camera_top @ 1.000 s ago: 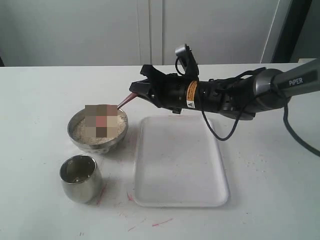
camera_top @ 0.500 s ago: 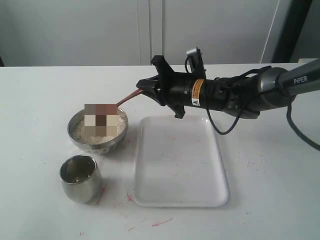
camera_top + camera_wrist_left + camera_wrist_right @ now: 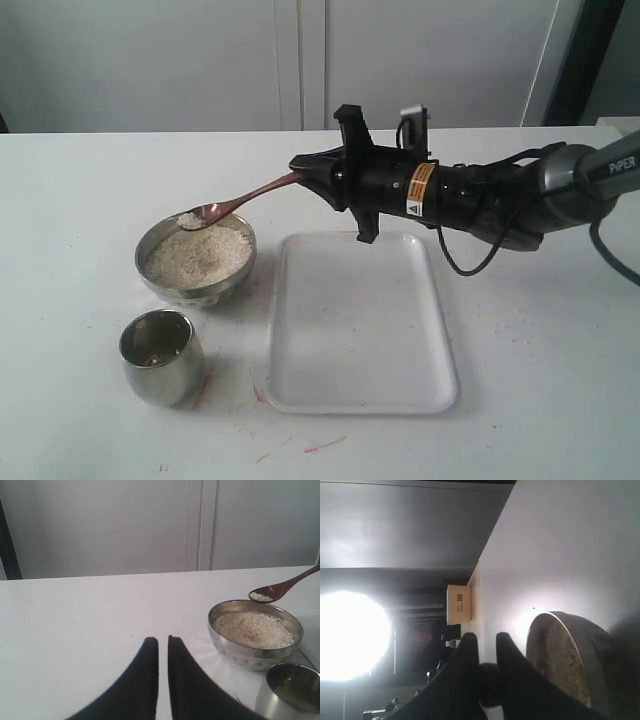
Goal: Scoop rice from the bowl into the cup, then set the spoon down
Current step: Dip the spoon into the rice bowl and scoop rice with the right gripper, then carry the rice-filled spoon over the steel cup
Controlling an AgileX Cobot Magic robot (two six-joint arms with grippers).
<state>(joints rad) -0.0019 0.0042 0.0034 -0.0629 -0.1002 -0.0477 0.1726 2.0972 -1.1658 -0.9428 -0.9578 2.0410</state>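
The steel bowl (image 3: 195, 290) holds off-white rice (image 3: 198, 255) at the left of the table. The smaller steel cup (image 3: 160, 355) stands just in front of it. The dark wooden spoon (image 3: 245, 202) hangs above the bowl's far rim, its scoop level with a little rice in it. My right gripper (image 3: 305, 175) is shut on the end of its handle, up and to the right of the bowl. In the left wrist view the bowl (image 3: 245, 652), cup (image 3: 295, 692) and spoon (image 3: 280, 587) show beyond my left gripper (image 3: 163, 640), which is slightly open and empty above bare table.
A white rectangular tray (image 3: 360, 320) lies right of the bowl and cup, under my right arm. Faint red marks streak the table in front of the tray. A wall runs along the table's far edge.
My right gripper has rolled and drawn back up to the right. The spoon has come up out of the rice, its scoop now level with a small heap of grains.
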